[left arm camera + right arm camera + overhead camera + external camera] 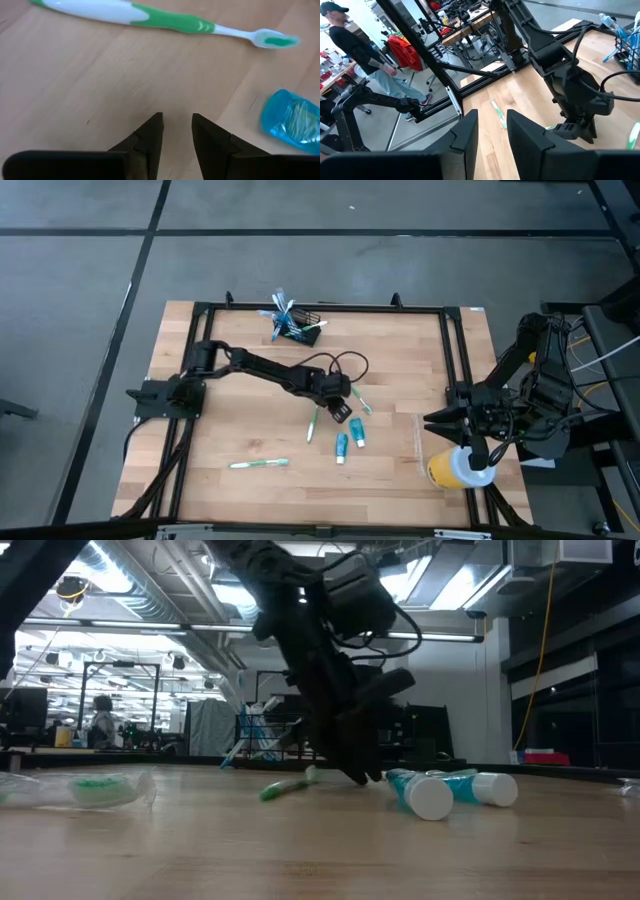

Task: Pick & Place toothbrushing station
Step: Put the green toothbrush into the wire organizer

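The toothbrushing station [300,323], a small black wire-mesh holder with several brushes standing in it, stands on the table near its far edge. My left gripper [340,414] [177,122] is at the table's middle, slanting down, open over bare wood with nothing between its fingers. A green-and-white toothbrush [165,17] lies flat just beyond the fingertips, and a blue toothpaste tube [295,120] lies beside them. My right gripper [432,423] [492,117] waits raised at the table's right side, open and empty.
More green-and-white toothbrushes [313,423] [260,464] and two blue tubes [342,446] [358,434] lie around the left gripper. A yellow cup with a white lid [458,467] lies at the near right. A black frame [320,307] borders the table. A person [355,45] stands beyond the table.
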{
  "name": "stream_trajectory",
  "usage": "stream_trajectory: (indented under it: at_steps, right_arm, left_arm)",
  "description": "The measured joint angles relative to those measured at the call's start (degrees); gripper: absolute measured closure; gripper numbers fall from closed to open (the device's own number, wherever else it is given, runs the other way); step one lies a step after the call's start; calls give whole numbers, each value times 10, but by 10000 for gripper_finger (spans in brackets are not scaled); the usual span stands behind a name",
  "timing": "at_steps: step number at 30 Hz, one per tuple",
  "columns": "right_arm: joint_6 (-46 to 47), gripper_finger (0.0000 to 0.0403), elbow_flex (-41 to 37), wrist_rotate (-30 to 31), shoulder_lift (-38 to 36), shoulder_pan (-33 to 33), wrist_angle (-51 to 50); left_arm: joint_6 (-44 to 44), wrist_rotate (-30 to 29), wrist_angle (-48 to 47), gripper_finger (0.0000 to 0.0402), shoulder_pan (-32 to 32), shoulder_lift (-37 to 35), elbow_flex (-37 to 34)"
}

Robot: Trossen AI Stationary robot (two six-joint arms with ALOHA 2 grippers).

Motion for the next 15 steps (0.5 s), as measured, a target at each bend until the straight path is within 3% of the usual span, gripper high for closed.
stream_trajectory:
  at_steps: [6, 10, 15]
  right_arm:
    - [0, 298, 0, 0, 0, 0, 5]
    - [0, 298, 0, 0, 3, 0, 13]
    - [2, 298, 0, -2, 14, 4, 17]
  left_arm:
    - [24, -15, -24, 300, 0, 4, 34]
    - [14, -92, -134, 298, 1, -8, 57]
    - [5, -126, -219, 273, -2, -60, 59]
